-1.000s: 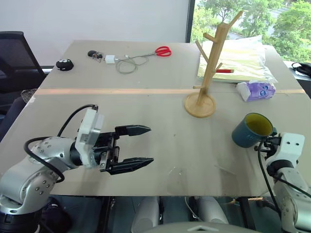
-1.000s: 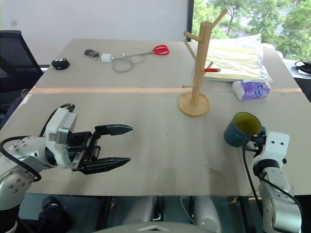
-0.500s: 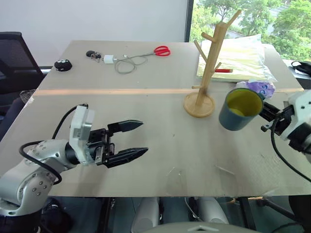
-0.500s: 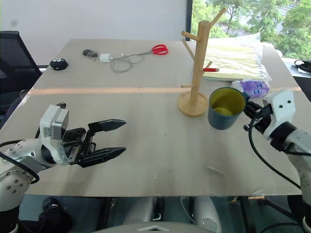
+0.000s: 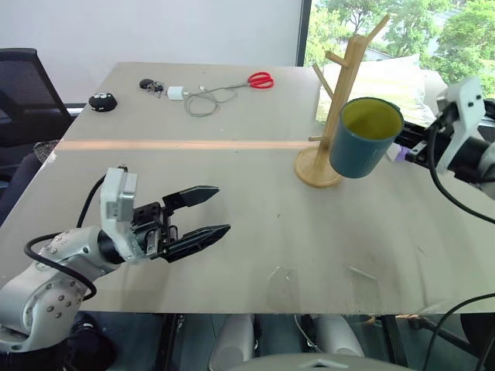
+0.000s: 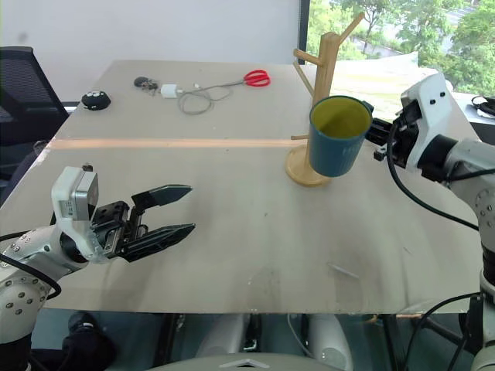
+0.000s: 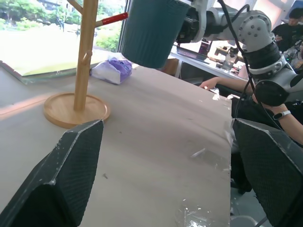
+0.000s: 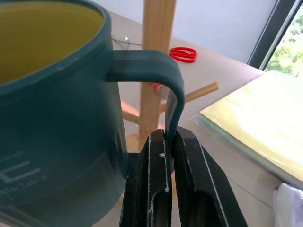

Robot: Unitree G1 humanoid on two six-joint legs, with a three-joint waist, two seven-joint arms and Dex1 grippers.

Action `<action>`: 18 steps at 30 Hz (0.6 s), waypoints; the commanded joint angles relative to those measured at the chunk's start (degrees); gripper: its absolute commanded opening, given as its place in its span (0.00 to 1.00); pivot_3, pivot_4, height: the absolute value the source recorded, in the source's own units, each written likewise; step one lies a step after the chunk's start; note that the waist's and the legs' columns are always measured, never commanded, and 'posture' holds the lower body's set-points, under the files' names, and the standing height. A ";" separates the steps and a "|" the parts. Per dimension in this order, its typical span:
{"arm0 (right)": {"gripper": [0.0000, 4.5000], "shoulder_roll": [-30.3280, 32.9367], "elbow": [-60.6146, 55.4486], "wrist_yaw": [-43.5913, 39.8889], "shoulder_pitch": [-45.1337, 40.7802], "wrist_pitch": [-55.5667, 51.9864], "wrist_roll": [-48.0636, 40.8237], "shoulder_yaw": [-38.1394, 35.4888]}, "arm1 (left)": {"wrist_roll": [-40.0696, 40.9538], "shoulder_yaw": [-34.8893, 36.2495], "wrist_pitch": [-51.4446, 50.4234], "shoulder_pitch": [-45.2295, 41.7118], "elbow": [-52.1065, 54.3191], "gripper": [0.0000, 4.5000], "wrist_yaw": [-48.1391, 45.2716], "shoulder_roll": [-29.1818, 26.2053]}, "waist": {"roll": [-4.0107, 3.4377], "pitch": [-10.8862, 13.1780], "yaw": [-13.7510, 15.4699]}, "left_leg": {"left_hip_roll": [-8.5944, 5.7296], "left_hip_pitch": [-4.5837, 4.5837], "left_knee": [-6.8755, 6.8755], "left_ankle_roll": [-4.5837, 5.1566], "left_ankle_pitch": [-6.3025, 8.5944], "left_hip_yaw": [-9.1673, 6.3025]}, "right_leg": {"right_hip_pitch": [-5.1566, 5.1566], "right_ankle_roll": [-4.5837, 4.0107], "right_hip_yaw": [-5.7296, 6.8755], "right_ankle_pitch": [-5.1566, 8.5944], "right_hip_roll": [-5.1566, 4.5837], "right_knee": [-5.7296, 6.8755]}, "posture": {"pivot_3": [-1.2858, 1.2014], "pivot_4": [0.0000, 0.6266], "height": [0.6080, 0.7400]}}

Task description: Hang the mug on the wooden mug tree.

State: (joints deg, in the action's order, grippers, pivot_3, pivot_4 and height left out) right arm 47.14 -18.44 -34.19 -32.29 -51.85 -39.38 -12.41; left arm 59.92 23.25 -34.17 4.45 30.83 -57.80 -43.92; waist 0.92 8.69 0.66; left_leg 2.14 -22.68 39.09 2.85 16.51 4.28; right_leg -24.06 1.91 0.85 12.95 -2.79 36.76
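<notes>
So the right gripper (image 8: 165,156) is pinched tight on the loop handle of the mug (image 5: 363,137), holding it up in the air, mouth up, right in front of the wooden mug tree (image 5: 338,108) and above its round base. The left gripper (image 5: 207,212) is held level well above the surface (image 5: 255,201) with its fingers spread apart, holding nothing, well off to the left.

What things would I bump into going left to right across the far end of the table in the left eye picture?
Black round gadget → keys → white charger → coiled cable → red scissors.
</notes>
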 commanded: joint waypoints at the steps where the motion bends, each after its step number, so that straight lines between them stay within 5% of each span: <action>1: 0.01 1.88 4.56 -4.01 -3.29 3.60 2.74 1.80 | 1.79 2.17 0.75 0.86 3.32 0.99 1.23 0.28 | 0.00 0.00 -0.01 | 0.00 -0.01 0.00 0.00 0.00 0.00 | 0.00 0.00 0.00 0.00 0.00 0.00 | 0.52 0.24 1.00; 18: 0.07 -4.78 19.80 -11.19 -11.43 14.09 14.96 13.90 | 4.09 2.63 1.09 4.11 7.51 0.99 7.71 2.26 | -0.02 0.02 0.11 | 0.00 -0.07 0.00 -0.16 -0.09 0.00 | -0.06 0.03 0.01 -0.03 -0.01 0.01 | 0.52 0.24 1.00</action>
State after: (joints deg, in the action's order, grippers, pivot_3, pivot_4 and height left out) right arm 41.62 1.80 -43.93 -42.73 -39.88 -25.23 1.98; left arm 63.17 24.55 -34.05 8.32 35.69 -50.73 -41.82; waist 0.90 8.70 0.77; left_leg 2.14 -22.78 39.10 2.69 16.42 4.29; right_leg -24.11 1.95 0.85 12.92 -2.80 36.75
